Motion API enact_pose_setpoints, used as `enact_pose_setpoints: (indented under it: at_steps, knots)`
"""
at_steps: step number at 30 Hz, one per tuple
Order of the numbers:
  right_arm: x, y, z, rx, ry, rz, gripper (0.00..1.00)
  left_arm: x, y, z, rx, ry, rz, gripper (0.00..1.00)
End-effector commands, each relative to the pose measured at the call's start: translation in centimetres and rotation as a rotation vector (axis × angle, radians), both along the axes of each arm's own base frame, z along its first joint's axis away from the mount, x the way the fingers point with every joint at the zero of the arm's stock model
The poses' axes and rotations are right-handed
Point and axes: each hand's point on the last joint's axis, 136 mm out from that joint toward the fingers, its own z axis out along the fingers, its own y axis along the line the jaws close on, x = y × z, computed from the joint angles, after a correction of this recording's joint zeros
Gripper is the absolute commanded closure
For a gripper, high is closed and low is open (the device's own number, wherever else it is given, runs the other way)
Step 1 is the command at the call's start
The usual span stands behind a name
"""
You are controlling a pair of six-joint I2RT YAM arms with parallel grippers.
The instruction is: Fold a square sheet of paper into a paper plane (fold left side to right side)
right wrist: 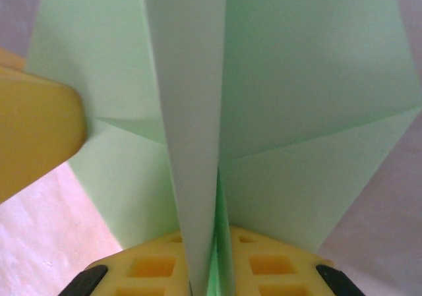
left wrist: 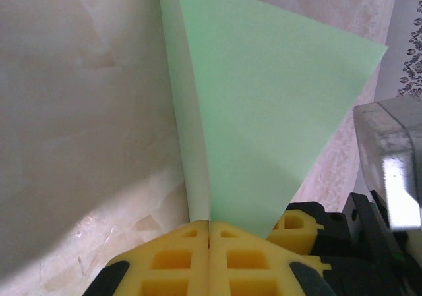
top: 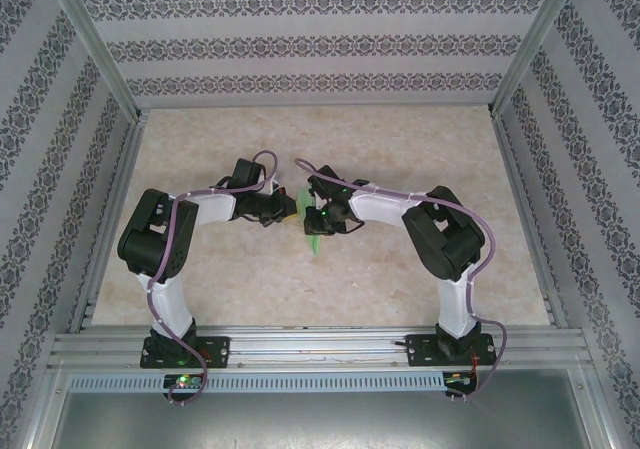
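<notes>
Green paper (right wrist: 297,98) | left end effector (left wrist: 210,229) clamps it, right end effector (right wrist: 212,243) closing on it | right-wrist: creases

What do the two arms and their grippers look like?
Both the left arm and the right arm have white links, black joints and a purplish cable along them. The left gripper and right gripper have yellow fingers with square recesses.

Light-green paper (right wrist: 297,98); yellow fingers (left wrist: 171,262); beige mottled table (top: 200,149); white walls (top: 300,39), dark floral stripes.
</notes>
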Motion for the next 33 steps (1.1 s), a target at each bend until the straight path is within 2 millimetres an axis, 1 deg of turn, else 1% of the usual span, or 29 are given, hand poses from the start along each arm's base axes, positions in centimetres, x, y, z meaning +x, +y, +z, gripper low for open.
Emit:
enact_pose_setpoints:
  at_steps: [1, 4, 6, 8, 10, 11, 12, 16, 19, 22, 25, 27, 30, 33]
  knots:
    - [-0.3, 0.1, -0.6, -0.04, 0.012, 0.002, 0.82, -0.5, -0.3, -0.8, 0.011, -0.004, -0.017, 1.0]
    - [-0.4, 0.2, -0.6, -0.042, 0.015, 0.004, 0.84, -0.5, -0.3, -0.7, 0.014, -0.007, -0.019, 0.99]
    - [-0.5, 0.3, -0.6, -0.04, 0.016, 0.005, 0.87, -0.5, -0.2, -0.5, 0.016, -0.013, -0.019, 0.91]
    - [-0.4, 0.4, -0.2, -0.038, 0.014, 0.004, 0.9, -0.5, -0.1, 0.1, 0.019, -0.032, -0.018, 0.87]
    - [-0.2, 0.2, 0.4, -0.039, 0.003, -0.003, 0.92, -0.3, 0.1, 1.2, 0.027, -0.071, -0.013, 0.79]
    - [0.0, 0.2, 0.8, -0.039, -0.003, -0.006, 0.93, -0.2, 0.4, 2.1, 0.037, -0.098, -0.008, 0.74]
    - [0.2, 0.0, 1.3, -0.037, -0.013, -0.014, 0.95, -0.2, 0.7, 3.0, 0.05, -0.128, -0.003, 0.68]
    - [1.6, -1.1, 3.3, -0.046, -0.05, -0.046, 0.98, -0.3, 2.6, 7.2, 0.107, -0.251, 0.026, 0.55]
    - [3.3, -2.8, 4.5, -0.096, -0.083, -0.079, 0.99, -1.1, 4.4, 10.0, 0.17, -0.335, 0.05, 0.48]
    - [5.5, -4.7, 5.5, -0.163, -0.123, -0.115, 1.0, -2.2, 6.5, 12.2, 0.252, -0.405, 0.077, 0.42]
    - [7.9, -6.5, 6.3, -0.228, -0.16, -0.149, 1.0, -3.5, 8.6, 13.9, 0.33, -0.472, 0.114, 0.32]
    - [9.4, -7.3, 6.8, -0.263, -0.177, -0.161, 1.0, -4.3, 9.8, 15.1, 0.364, -0.52, 0.144, 0.26]
    - [11.5, -8.1, 6.9, -0.317, -0.189, -0.171, 1.0, -5.7, 11.4, 15.9, 0.412, -0.575, 0.183, 0.17]
    - [13.3, -8.2, 6.7, -0.341, -0.189, -0.179, 1.0, -7.0, 12.7, 16.2, 0.445, -0.598, 0.213, 0.13]
